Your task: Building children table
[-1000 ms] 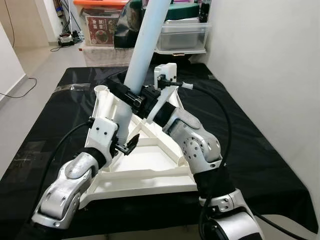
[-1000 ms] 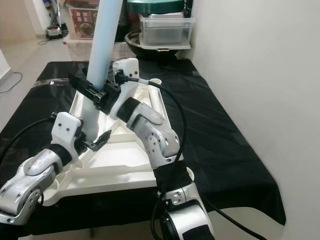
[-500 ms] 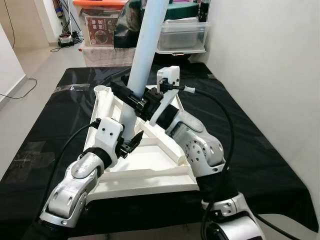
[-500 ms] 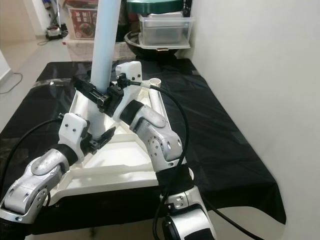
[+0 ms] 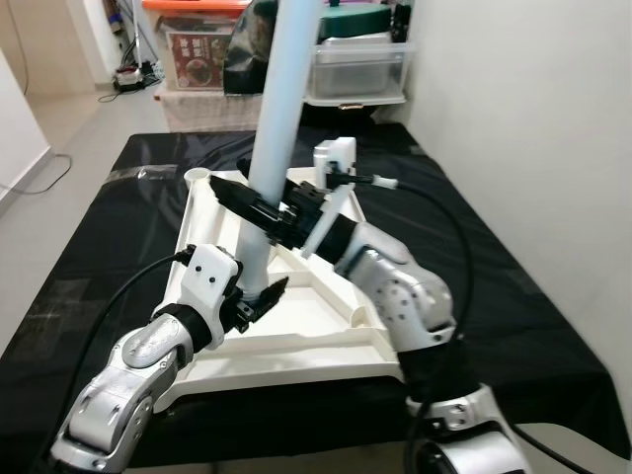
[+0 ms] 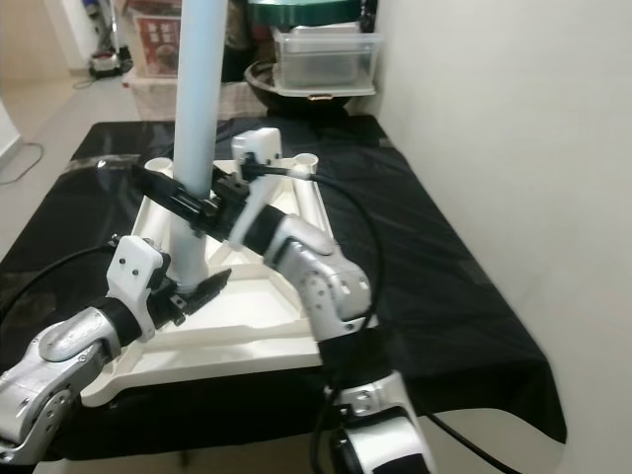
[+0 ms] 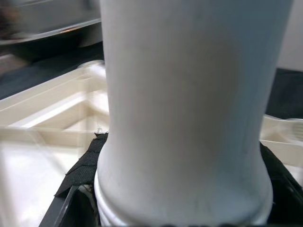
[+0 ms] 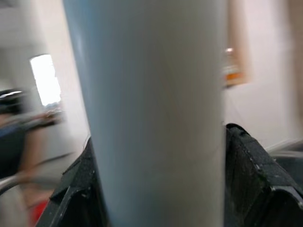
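Holding leg (image 5: pixel 276 128) near upright over upturned tabletop (image 5: pixel 296 326) on desk (image 5: pixel 494 286). Right gripper (image 5: pixel 259 209) fingers clamp mid-shaft; left gripper (image 5: pixel 259 296) fingers narrow around base end. Judged: hollow plastic tube, light, stiff, smooth, may slip or twist. Low grip steers seating; mid grip controls tilt.
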Controlling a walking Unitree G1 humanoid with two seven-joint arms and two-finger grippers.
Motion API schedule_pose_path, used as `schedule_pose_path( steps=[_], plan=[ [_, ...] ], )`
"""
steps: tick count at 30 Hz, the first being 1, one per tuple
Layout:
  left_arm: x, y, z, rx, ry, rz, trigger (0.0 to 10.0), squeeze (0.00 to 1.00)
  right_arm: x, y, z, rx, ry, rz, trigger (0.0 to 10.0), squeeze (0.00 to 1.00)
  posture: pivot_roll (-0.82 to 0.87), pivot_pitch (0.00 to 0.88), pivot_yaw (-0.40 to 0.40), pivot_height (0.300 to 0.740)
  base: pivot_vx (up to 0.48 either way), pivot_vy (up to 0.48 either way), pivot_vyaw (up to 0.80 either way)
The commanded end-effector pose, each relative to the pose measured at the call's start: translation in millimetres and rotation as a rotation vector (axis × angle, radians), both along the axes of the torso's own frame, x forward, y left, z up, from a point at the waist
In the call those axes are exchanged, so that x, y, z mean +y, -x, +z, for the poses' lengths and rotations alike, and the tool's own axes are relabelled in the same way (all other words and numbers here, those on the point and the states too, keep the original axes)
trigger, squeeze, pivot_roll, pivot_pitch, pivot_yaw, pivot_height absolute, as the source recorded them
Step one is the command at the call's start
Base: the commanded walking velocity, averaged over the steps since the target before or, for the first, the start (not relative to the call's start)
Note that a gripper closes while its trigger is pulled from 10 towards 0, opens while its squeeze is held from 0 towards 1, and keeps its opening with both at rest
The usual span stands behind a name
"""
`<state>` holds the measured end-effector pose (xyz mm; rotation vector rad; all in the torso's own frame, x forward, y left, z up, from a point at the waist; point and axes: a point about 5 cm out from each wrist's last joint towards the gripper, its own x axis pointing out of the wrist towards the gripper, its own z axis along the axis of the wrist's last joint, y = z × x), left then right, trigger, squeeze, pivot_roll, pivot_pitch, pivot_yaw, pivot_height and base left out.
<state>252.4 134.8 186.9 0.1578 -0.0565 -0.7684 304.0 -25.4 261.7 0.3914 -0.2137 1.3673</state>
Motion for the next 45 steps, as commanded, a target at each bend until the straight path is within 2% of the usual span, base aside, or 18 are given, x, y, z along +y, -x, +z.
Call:
schedule_pose_path(
  steps=[1, 5, 9, 15, 16, 17, 18, 19, 20, 21, 22, 35, 36, 37, 38, 40, 43, 45],
  plan=[
    [-16.1, 18.3, 4, 0.005, -0.017, -0.181, 10.0, 0.0, 4.2, 11.2, 0, -0.028, 0.003, 0.145, 10.0, 0.0, 0.05, 0.0, -0.033, 0.74, 0.0, 0.0, 0.0],
    [-15.0, 28.9, 2, 0.031, -0.046, -0.243, 10.0, 0.0, -1.0, 14.0, -2, -0.045, 0.02, 0.21, 10.0, 0.0, 0.05, 0.0, -0.032, 0.74, 0.0, 0.0, 0.0],
    [3.0, 34.0, -4, 0.074, -0.073, -0.212, 10.0, 0.0, -7.1, 24.1, -12, -0.111, 0.116, 0.31, 10.0, 0.0, 0.05, 0.0, -0.023, 0.74, 0.0, 0.0, 0.0],
    [17.0, 41.6, -6, 0.122, -0.068, -0.195, 10.0, 0.0, -12.7, 21.9, -9, -0.099, 0.083, 0.309, 10.0, 0.0, 0.05, 0.0, -0.026, 0.74, 0.0, 0.0, 0.0],
    [16.9, 43.3, -9, 0.142, -0.073, -0.202, 10.0, 0.0, -13.0, 23.7, -6, -0.104, 0.063, 0.328, 8.9, 0.0, 0.05, 0.0, -0.024, 0.74, 0.0, 0.0, 0.0],
    [16.2, 43.8, -10, 0.149, -0.074, -0.209, 10.0, 0.0, -12.5, 25.1, -4, -0.106, 0.053, 0.34, 4.6, 0.0, 0.05, 0.0, -0.024, 0.74, 0.0, 0.0, 0.0],
    [16.2, 43.8, -10, 0.149, -0.074, -0.209, 10.0, 0.0, -12.5, 25.1, -4, -0.106, 0.053, 0.34, 4.6, 0.0, 0.05, 0.0, -0.024, 0.74, 0.0, 0.0, 0.0],
    [15.8, 44.2, -11, 0.154, -0.074, -0.214, 10.0, 0.0, -12.3, 26.0, -4, -0.107, 0.047, 0.349, 3.9, 0.0, 0.05, 0.0, -0.024, 0.74, 0.0, 0.0, 0.0],
    [15.7, 44.3, -12, 0.158, -0.075, -0.218, 10.0, 0.0, -12.1, 27.1, -3, -0.106, 0.039, 0.358, 2.0, 0.0, 0.05, 0.0, -0.024, 0.74, 0.0, 0.0, 0.0],
    [15.7, 44.3, -12, 0.158, -0.075, -0.218, 10.0, 0.0, -12.1, 27.1, -3, -0.106, 0.039, 0.358, 2.0, 0.0, 0.05, 0.0, -0.024, 0.74, 0.0, 0.0, 0.0],
    [16.0, 44.6, -13, 0.16, -0.076, -0.221, 10.0, 0.0, -12.1, 27.8, -3, -0.106, 0.036, 0.365, 0.0, 0.0, 0.05, 0.0, -0.02, 0.74, 0.0, 0.0, 0.0],
    [18.1, 41.3, -19, 0.177, -0.086, -0.233, 10.0, 0.0, -9.9, 40.7, -9, -0.008, -0.033, 0.432, 0.0, 0.0, 0.03, 0.0, -0.013, 0.74, 0.0, 0.0, 0.0],
    [18.6, 39.1, -19, 0.163, -0.083, -0.212, 10.0, 0.8, -9.9, 41.4, -10, -0.002, -0.032, 0.43, 0.0, 0.0, 0.03, 0.0, -0.014, 0.74, 0.0, 0.0, 0.0],
    [18.6, 39.1, -19, 0.163, -0.083, -0.212, 10.0, 0.8, -9.9, 41.4, -10, -0.002, -0.032, 0.43, 0.0, 0.0, 0.03, 0.0, -0.014, 0.74, 0.0, 0.0, 0.0],
    [21.2, 35.5, -17, 0.141, -0.069, -0.182, 10.0, 1.0, -10.9, 40.6, -12, 0.004, -0.03, 0.415, 0.0, 0.0, 0.03, 0.0, -0.015, 0.74, 0.0, 0.0, 0.0],
    [25.3, 31.6, -14, 0.12, -0.046, -0.144, 10.0, 1.0, -13.1, 37.1, -13, 0.005, -0.022, 0.384, 0.0, 0.0, 0.03, 0.0, -0.016, 0.74, 0.0, 0.0, 0.0],
    [34.9, 33.0, 4, 0.081, 0.088, -0.109, 10.0, 1.0, -27.7, 19.6, -12, -0.018, 0.016, 0.262, 0.0, 0.0, 0.03, 0.0, -0.024, 0.74, 0.0, 0.0, 0.0],
    [36.0, 35.2, 10, 0.071, 0.134, -0.112, 10.0, 1.0, -33.2, 14.2, -11, -0.025, 0.021, 0.23, 0.0, 0.0, 0.03, 0.0, -0.024, 0.74, 0.0, 0.0, 0.0]
  ],
)
